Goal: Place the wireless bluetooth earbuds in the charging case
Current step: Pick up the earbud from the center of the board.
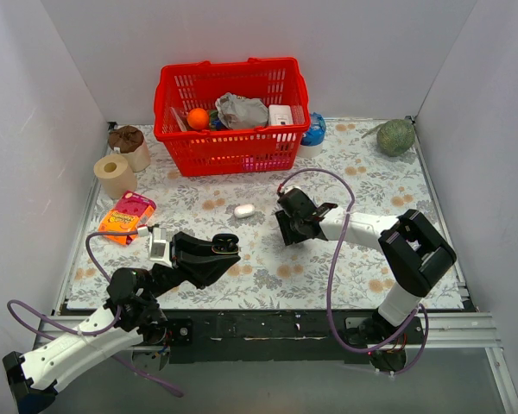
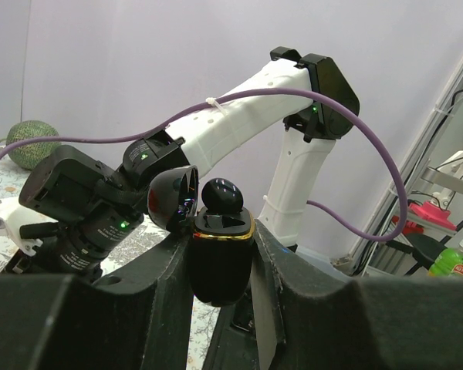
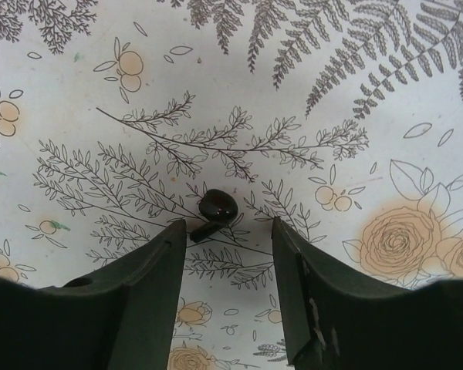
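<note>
Down at seven o'clock on the table, the left gripper (image 1: 224, 247) has its fingers pinched on the charging case (image 2: 219, 270). It holds the case upright with the lid swung open toward twelve o'clock, and one earbud (image 2: 222, 196) sits in the top above a gold rim. Just off centre at four o'clock, the right gripper (image 3: 228, 231) hangs with fingers spread over the flowered tablecloth (image 3: 355, 92). The second earbud (image 3: 217, 206) lies on the cloth between the tips, its stem just beside one finger; I can't tell if they touch. A white pill-shaped case (image 1: 244, 210) lies near mid-table. The orange packet (image 1: 127, 216) at nine o'clock carries print too small to read.
</note>
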You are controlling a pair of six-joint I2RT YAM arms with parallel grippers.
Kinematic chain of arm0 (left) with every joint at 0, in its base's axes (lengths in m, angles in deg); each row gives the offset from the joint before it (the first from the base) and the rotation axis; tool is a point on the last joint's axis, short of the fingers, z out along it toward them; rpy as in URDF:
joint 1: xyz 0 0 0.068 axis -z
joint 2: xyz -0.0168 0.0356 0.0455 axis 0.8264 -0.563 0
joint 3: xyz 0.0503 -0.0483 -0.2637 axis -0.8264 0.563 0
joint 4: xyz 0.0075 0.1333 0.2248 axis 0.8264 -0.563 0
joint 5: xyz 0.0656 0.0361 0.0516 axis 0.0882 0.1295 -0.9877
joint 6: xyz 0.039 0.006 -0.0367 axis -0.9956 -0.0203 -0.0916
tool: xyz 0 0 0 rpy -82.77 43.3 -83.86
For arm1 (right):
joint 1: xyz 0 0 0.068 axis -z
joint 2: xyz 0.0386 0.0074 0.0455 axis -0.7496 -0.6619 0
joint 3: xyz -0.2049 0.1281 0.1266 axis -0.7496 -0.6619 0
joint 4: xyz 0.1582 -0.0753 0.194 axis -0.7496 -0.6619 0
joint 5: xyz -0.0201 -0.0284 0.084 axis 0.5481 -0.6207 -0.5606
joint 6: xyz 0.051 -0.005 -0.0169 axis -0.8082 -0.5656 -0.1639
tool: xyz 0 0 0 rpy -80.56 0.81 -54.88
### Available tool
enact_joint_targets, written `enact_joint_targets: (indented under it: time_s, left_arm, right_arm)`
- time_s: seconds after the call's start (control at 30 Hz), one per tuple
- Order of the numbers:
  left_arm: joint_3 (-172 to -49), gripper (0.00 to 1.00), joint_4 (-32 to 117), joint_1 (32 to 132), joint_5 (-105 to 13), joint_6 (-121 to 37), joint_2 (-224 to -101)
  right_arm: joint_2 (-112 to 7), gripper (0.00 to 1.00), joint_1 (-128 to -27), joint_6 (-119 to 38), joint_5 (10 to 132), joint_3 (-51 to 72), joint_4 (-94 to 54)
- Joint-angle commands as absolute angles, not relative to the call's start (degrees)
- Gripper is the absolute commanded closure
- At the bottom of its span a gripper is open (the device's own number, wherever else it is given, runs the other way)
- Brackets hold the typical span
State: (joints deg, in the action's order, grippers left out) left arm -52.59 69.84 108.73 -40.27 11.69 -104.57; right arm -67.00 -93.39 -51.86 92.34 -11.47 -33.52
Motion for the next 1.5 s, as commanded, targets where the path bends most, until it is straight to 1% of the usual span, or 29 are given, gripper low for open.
enact_joint_targets:
  time_s: [0.0,0.37,0.6,0.77,0.93,1.07,1.1,1.17,1.2,1.47]
  left_arm:
    - [-53.07,1.00,70.32,108.64,-40.34,11.85,-104.10]
    - [-52.81,1.00,69.62,108.64,-40.78,12.12,-102.87]
    - [-52.90,1.00,68.48,108.64,-41.66,11.85,-102.26]
    - [-52.72,1.00,68.21,108.64,-42.01,12.03,-101.64]
    - [-52.89,1.00,67.07,108.64,-42.27,11.85,-100.68]
    - [-52.89,1.00,66.54,108.64,-42.36,11.94,-100.41]
    - [-52.89,1.00,66.45,108.64,-42.36,11.94,-100.32]
    - [-52.89,1.00,66.36,108.64,-42.36,12.03,-100.41]
    - [-52.89,1.00,66.36,108.64,-42.36,12.03,-100.41]
    - [-53.42,1.00,67.86,108.64,-42.45,11.77,-101.81]
  right_arm:
    - [-64.78,0.45,-92.94,-61.05,91.07,-9.81,-36.51]
    - [-68.54,0.51,-92.67,-72.48,89.75,-11.04,-35.72]
    - [-71.72,0.63,-92.67,-74.59,88.60,-10.78,-36.16]
    - [-73.12,0.66,-92.67,-74.51,89.22,-10.95,-36.60]
    - [-73.39,0.73,-92.67,-72.84,89.39,-11.83,-36.77]
    - [-73.04,0.82,-92.67,-70.74,90.01,-12.62,-36.95]
    - [-72.86,0.88,-92.67,-70.29,90.09,-12.62,-37.04]
    - [-71.82,0.94,-92.67,-69.07,90.88,-12.80,-37.04]
    - [-71.11,0.99,-92.59,-68.71,91.32,-12.97,-36.86]
    - [-58.91,0.99,-92.67,-63.44,97.29,-11.92,-34.49]
